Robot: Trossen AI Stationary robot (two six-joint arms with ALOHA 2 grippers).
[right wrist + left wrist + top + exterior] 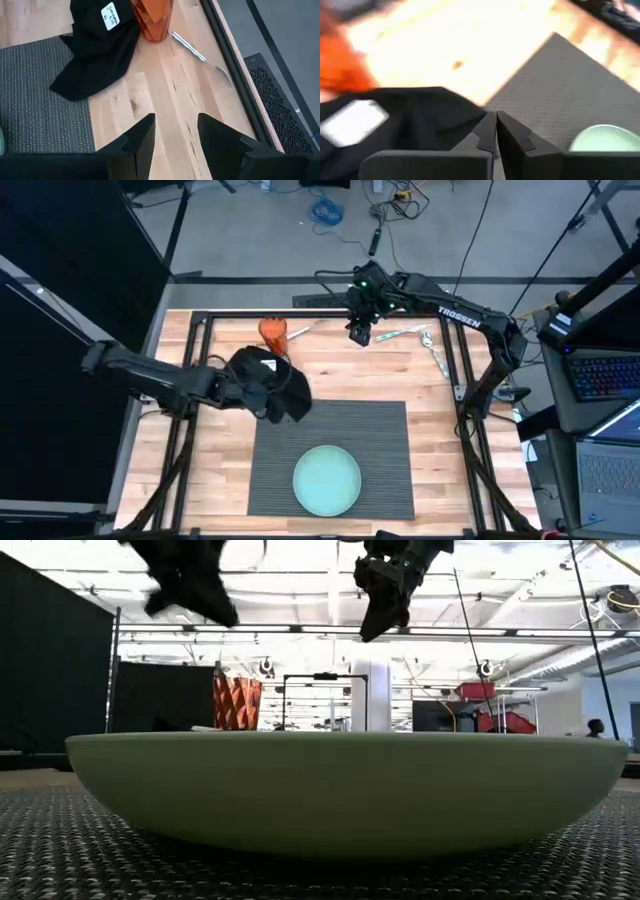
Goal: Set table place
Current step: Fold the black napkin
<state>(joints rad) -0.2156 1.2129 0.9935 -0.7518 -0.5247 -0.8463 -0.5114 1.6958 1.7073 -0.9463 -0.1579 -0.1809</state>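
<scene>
My left gripper [272, 402] was closed and empty above the black napkin [270, 385] at the placemat's [385, 440] corner; my right gripper [359, 333] hung open.

The table [330, 370] under me is light wood with joined planks and a black frame. The placemat [385, 440] is dark grey with fine ribs. On it the plate [327, 479] is pale teal. The napkin [95, 55] ahead of my right fingers [142, 137] is black with a white label. The cup [152, 20] is orange. The fork [200, 57] is silver.
</scene>
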